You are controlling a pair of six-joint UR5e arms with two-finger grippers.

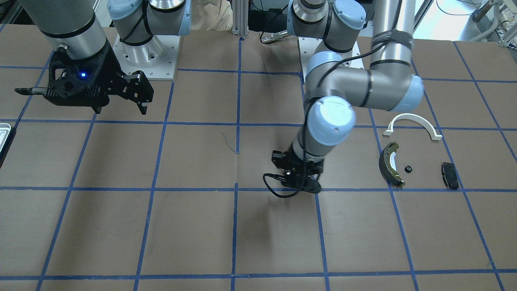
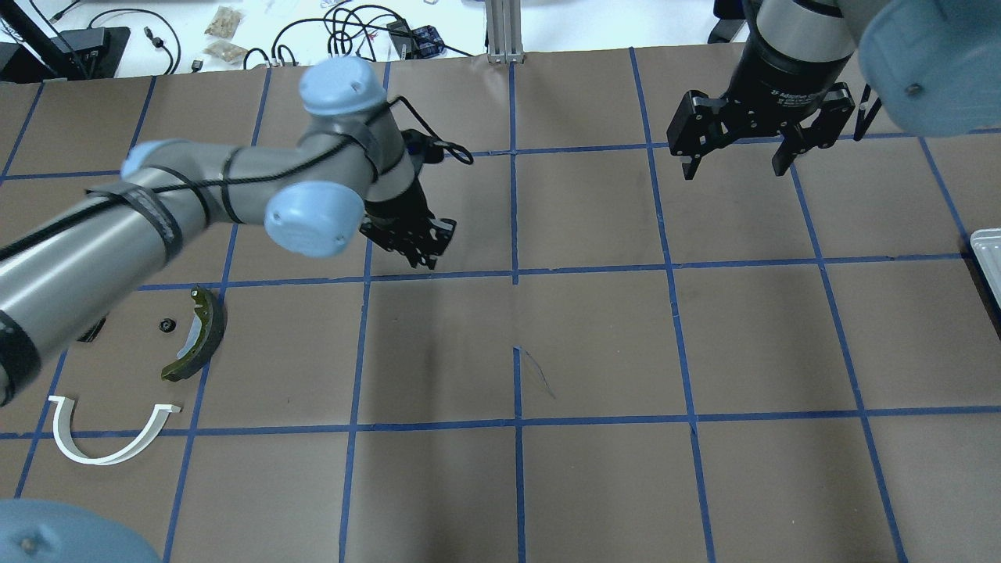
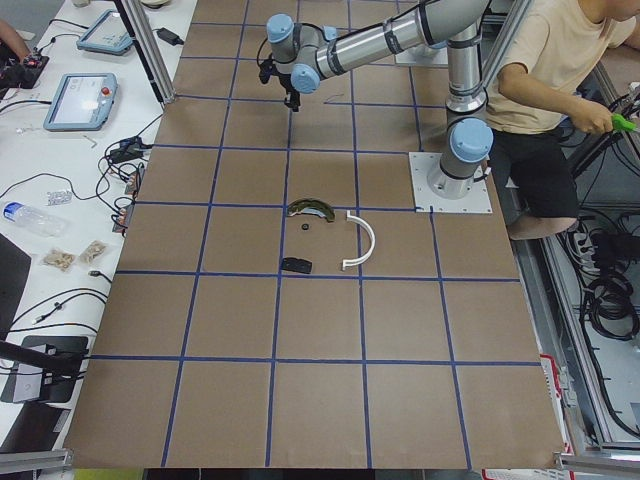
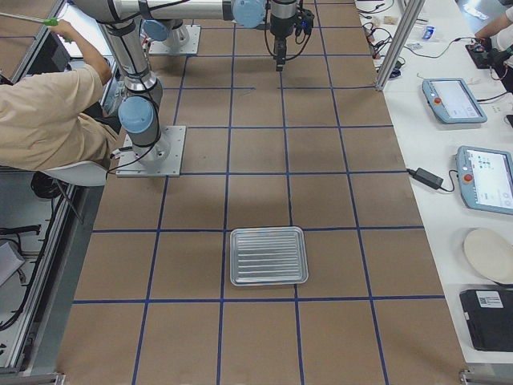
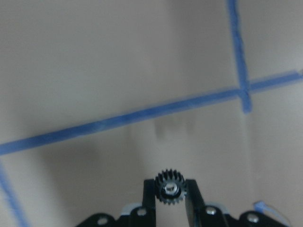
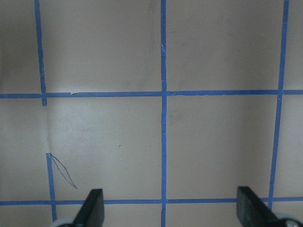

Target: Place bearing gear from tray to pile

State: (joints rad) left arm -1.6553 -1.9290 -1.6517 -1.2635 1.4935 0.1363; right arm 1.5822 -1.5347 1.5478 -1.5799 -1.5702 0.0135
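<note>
My left gripper (image 5: pixel 170 191) is shut on a small black toothed bearing gear (image 5: pixel 169 187) and holds it above the brown table. In the front view the left gripper (image 1: pixel 301 184) hangs left of the pile; overhead it (image 2: pixel 418 242) is up and right of the pile. The pile holds a white plastic arch (image 1: pixel 412 123), an olive-grey brake shoe (image 1: pixel 389 161), a black pad (image 1: pixel 450 174) and a small black round part (image 1: pixel 408 168). The silver tray (image 4: pixel 268 256) lies far off, with nothing in it. My right gripper (image 2: pixel 735 160) is open and empty, jaws wide apart (image 6: pixel 171 210).
Blue tape lines divide the brown table into squares. The tray's edge shows at the overhead view's right edge (image 2: pixel 987 262). A seated person (image 4: pixel 48 104) is beside the robot bases. Tablets and cables lie on the side benches.
</note>
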